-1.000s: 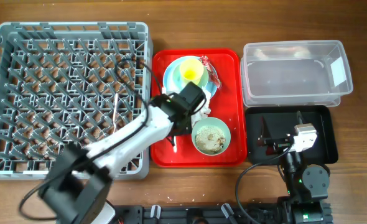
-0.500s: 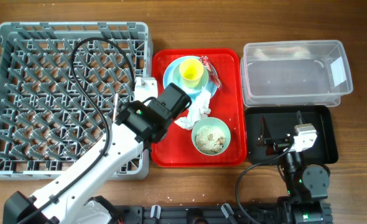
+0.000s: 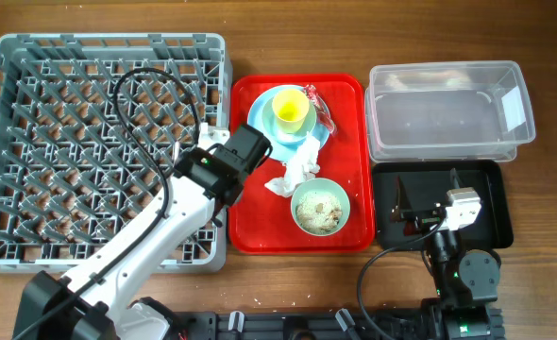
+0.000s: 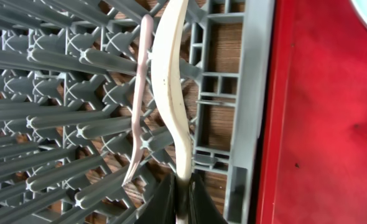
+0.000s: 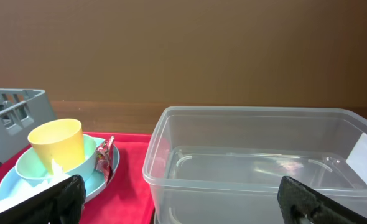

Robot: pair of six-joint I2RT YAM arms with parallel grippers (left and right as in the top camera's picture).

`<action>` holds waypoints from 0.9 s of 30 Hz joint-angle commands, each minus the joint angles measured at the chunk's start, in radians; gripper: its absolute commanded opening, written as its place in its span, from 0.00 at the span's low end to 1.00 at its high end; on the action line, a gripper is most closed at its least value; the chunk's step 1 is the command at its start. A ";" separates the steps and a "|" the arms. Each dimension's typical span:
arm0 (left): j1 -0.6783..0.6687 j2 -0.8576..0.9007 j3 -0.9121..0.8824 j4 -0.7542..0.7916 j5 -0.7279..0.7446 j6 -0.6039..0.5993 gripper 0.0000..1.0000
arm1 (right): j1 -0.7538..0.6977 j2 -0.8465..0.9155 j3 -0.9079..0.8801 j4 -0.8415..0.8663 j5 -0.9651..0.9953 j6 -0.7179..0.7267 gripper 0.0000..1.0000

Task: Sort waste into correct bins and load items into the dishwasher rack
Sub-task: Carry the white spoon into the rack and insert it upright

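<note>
Left gripper (image 4: pixel 182 190): clamped on white plastic utensil (image 4: pixel 170 93), above dishwasher rack (image 4: pixel 246 93).
Right gripper (image 5: pixel 182 202): jaws wide, empty.

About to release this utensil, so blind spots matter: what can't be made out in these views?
- Held white plastic utensil: head cut off by the left wrist view's top edge; overhead the left arm covers it, so fork or spoon is unclear.
- The shallow black rectangular tray: overhead, the right arm hides its middle.
- The right fingers: only tips show at the right wrist view's bottom corners.
</note>
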 commanded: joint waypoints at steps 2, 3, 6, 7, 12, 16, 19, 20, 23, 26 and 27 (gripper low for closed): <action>0.053 0.009 -0.007 0.004 0.017 0.018 0.04 | -0.002 -0.002 -0.001 0.003 -0.010 -0.017 1.00; 0.063 0.009 -0.007 0.008 0.029 0.018 0.04 | -0.002 -0.002 -0.001 0.003 -0.009 -0.017 1.00; 0.069 0.009 -0.010 0.012 0.057 0.018 0.04 | -0.002 -0.002 -0.001 0.003 -0.009 -0.017 1.00; 0.069 0.009 -0.016 0.021 0.057 0.019 0.04 | -0.002 -0.002 -0.001 0.003 -0.009 -0.017 1.00; 0.069 0.009 -0.105 0.113 0.055 0.044 0.04 | -0.002 -0.002 -0.001 0.003 -0.009 -0.017 1.00; 0.069 0.010 -0.125 0.146 0.052 0.044 0.11 | -0.002 -0.002 -0.001 0.003 -0.009 -0.017 1.00; 0.069 0.010 -0.125 0.144 0.045 0.044 0.20 | -0.002 -0.002 -0.001 0.003 -0.009 -0.017 1.00; 0.069 0.010 -0.125 0.144 0.028 0.044 0.20 | -0.002 -0.002 -0.001 0.003 -0.009 -0.017 1.00; 0.069 0.009 -0.125 0.141 -0.022 0.044 0.27 | -0.002 -0.002 -0.001 0.003 -0.009 -0.017 1.00; 0.069 0.009 -0.120 0.141 -0.023 0.043 0.30 | -0.002 -0.002 -0.001 0.003 -0.009 -0.017 1.00; 0.069 0.009 -0.111 0.141 -0.023 0.041 0.30 | -0.002 -0.002 -0.001 0.003 -0.010 -0.018 1.00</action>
